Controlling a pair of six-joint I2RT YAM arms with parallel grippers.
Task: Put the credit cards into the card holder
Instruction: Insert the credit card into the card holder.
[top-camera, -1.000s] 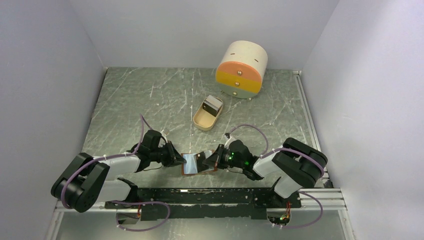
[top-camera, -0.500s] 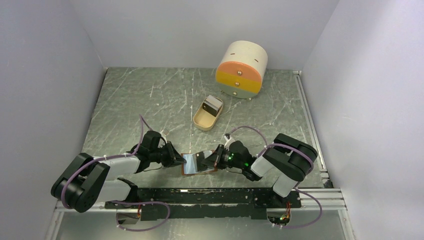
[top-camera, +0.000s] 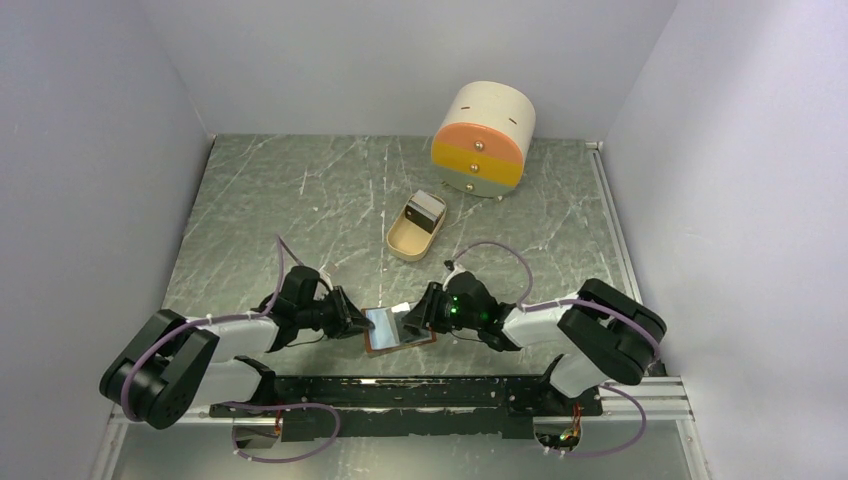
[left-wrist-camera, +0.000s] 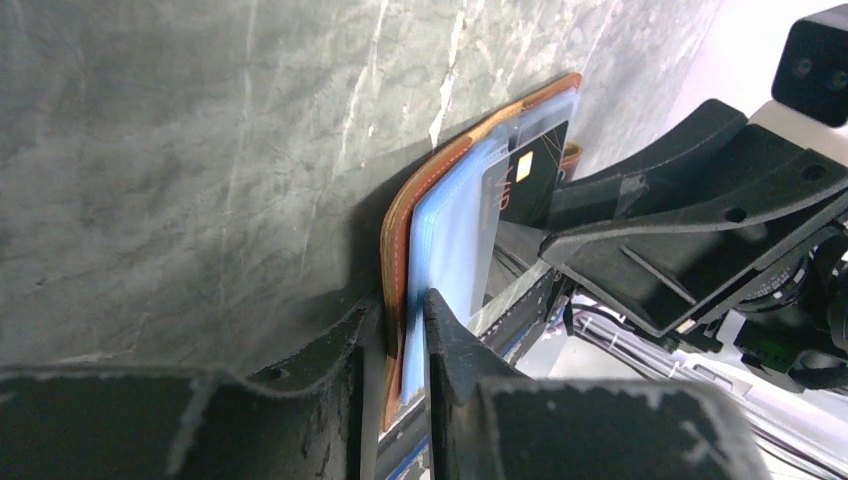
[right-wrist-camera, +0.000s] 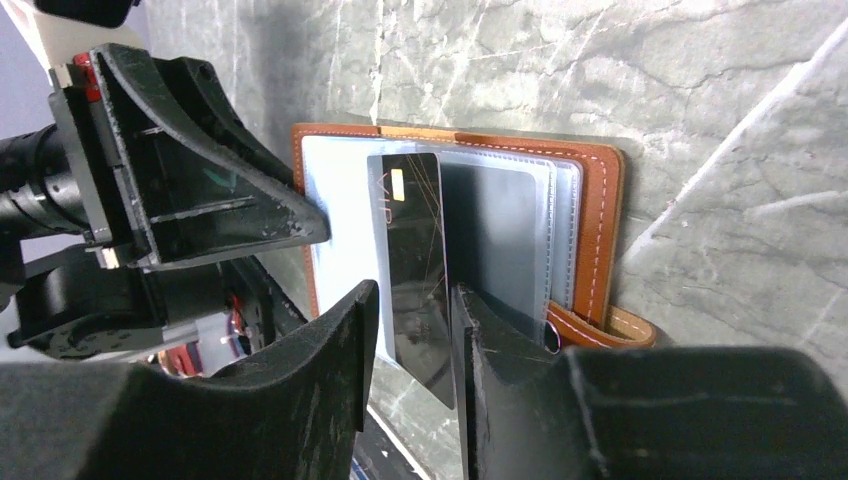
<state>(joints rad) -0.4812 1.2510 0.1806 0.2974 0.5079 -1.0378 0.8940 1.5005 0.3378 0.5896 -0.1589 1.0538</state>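
Left claw (left-wrist-camera: 405, 310) is clamped on one edge of the tan-brown leather card holder (right-wrist-camera: 597, 200), pinching its cover and clear pockets; it lies open on the grey marbled counter (top-camera: 300, 200). Right claw (right-wrist-camera: 412, 300) straddles a dark glossy credit card (right-wrist-camera: 410, 230) lying against the card holder's pockets, fingers apart; whether they pinch it I cannot tell. Beyond the card holder sits a beige oval tray (top-camera: 395, 243).
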